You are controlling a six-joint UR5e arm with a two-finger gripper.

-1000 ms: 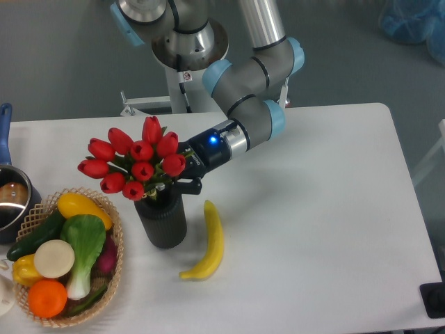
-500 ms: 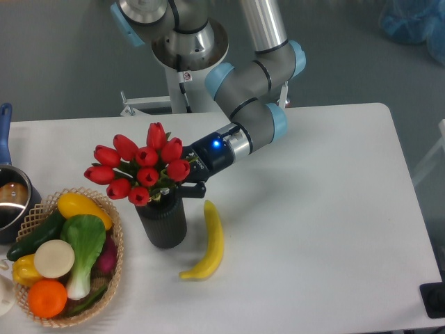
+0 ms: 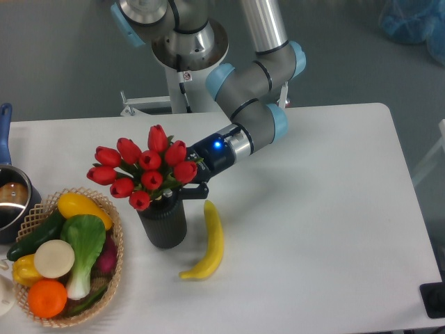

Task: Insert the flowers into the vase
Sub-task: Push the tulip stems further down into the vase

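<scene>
We see the black two-finger gripper [image 3: 186, 182] closed on the stems of the bunch of red tulip flowers with green leaves [image 3: 144, 174], right above the dark ribbed cylindrical vase [image 3: 162, 222].

The flowers are a tight cluster of about nine glossy red buds, wider than the vase, leaning up and to the left of its mouth; the stems run down into it. Compared with a second ago, the bunch has shifted slightly right and its buds sit a little more upright over the vase, and the arm's wrist has moved with it. We cannot make out the gripper's fingertips or the vase's rim, as leaves and buds cover them. Right of the vase lies a yellow banana [image 3: 207, 243]; left of it stands a wicker basket of vegetables [image 3: 115, 254], and a metal pot with a blue handle [image 3: 8, 198] is cut off by the frame edge.
</scene>
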